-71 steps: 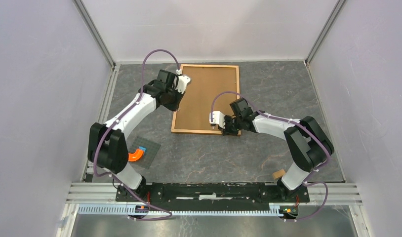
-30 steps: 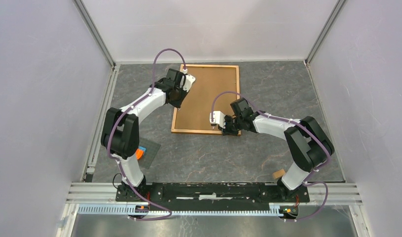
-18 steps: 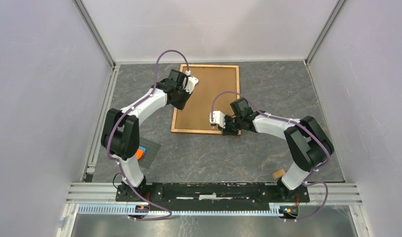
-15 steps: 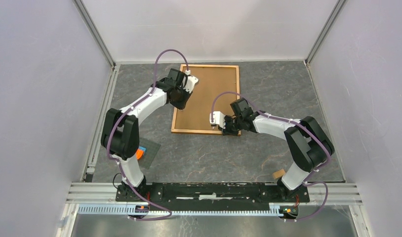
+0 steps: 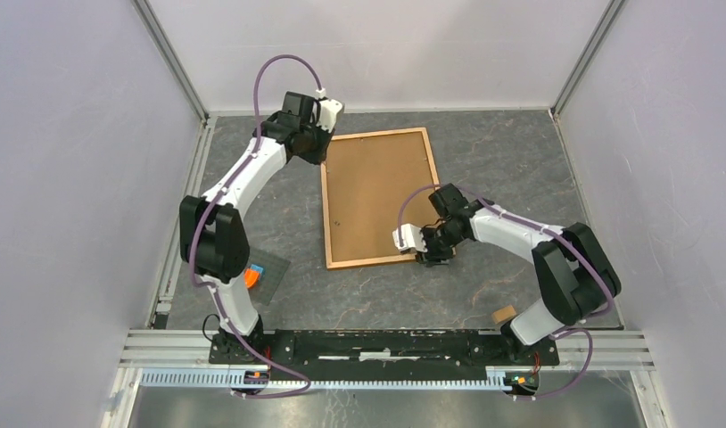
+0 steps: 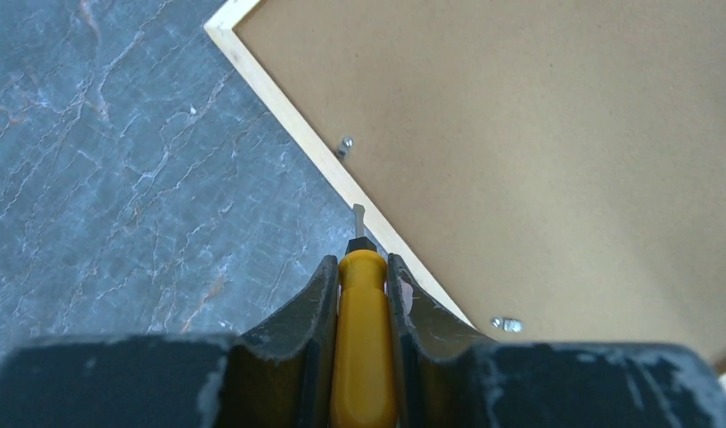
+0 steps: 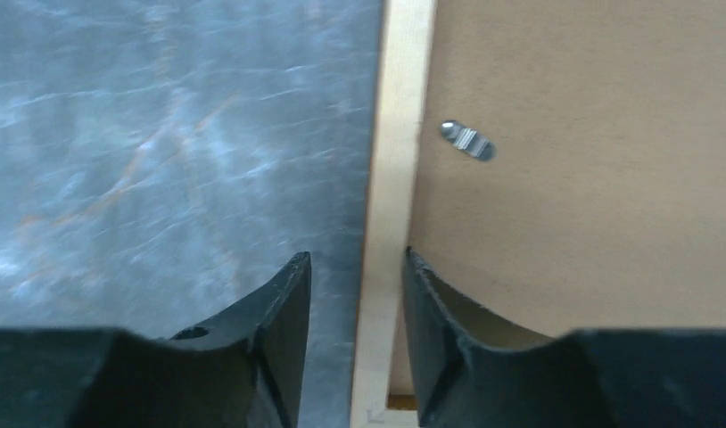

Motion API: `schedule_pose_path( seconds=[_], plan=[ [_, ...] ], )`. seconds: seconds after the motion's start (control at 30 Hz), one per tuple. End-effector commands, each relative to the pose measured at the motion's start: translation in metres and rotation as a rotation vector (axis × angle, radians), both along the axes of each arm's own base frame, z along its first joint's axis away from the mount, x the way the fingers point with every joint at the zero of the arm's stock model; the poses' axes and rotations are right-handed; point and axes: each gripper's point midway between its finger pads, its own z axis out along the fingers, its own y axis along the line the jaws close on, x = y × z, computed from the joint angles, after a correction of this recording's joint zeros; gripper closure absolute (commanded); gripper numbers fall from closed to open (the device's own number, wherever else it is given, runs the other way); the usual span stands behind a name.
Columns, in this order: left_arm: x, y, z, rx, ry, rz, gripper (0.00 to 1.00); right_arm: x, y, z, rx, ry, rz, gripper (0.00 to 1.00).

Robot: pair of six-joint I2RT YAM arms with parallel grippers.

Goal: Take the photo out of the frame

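Observation:
The frame [image 5: 377, 196] lies face down on the table, its brown fibreboard back up and its wooden border [image 7: 395, 178] around it. The photo is hidden under that back. Small metal clips [image 6: 344, 145] [image 7: 466, 140] sit along the edges. My left gripper [image 6: 359, 263] [image 5: 311, 150] is shut on a yellow-handled screwdriver [image 6: 364, 339], whose tip hovers over the border near the frame's far left corner. My right gripper [image 7: 355, 267] [image 5: 433, 256] stands open astride the border at the near right corner, with a gap beside its left finger.
A small grey plate with an orange block [image 5: 257, 275] lies near the left arm's base. A small tan piece [image 5: 503, 313] lies by the right arm's base. Pale walls close in the table on three sides.
The frame has swung and slid, its near end now further right and closer to me. The right gripper moved with it and opened. The left arm drew back to the frame's far left corner.

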Motion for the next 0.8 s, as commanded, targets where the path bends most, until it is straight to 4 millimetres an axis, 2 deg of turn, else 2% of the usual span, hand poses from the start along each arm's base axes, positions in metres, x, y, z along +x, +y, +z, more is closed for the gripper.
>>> schedule_pose_path(
  seconds=[0.0, 0.1, 0.17, 0.3, 0.37, 0.47, 0.57, 0.77],
  plan=[
    [0.016, -0.010, 0.004, -0.010, -0.020, -0.019, 0.98, -0.045, -0.013, 0.028, 0.004, 0.304, 0.072, 0.48],
    [0.028, -0.010, 0.007, 0.024, -0.036, -0.036, 0.98, -0.012, -0.005, 0.053, 0.095, 0.359, -0.066, 0.42],
    [0.032, -0.008, 0.007, 0.049, -0.035, -0.046, 0.98, 0.026, -0.008, 0.059, 0.135, 0.342, -0.236, 0.41],
    [0.035, -0.008, 0.001, 0.064, -0.031, -0.061, 0.98, 0.098, -0.034, 0.061, 0.189, 0.232, -0.622, 0.42],
    [0.036, -0.009, -0.001, 0.063, -0.029, -0.061, 0.98, 0.119, -0.049, 0.060, 0.203, 0.178, -0.783, 0.42],
    [0.042, -0.008, -0.003, 0.074, -0.039, -0.051, 0.98, 0.137, -0.062, 0.050, 0.191, 0.143, -0.944, 0.44],
    [0.047, -0.006, -0.005, 0.088, -0.044, -0.045, 0.98, 0.151, -0.066, 0.040, 0.200, 0.162, -1.063, 0.46],
    [0.056, -0.008, -0.011, 0.113, -0.047, -0.070, 0.98, 0.164, -0.069, 0.011, 0.168, 0.239, -1.217, 0.49]
  ],
)
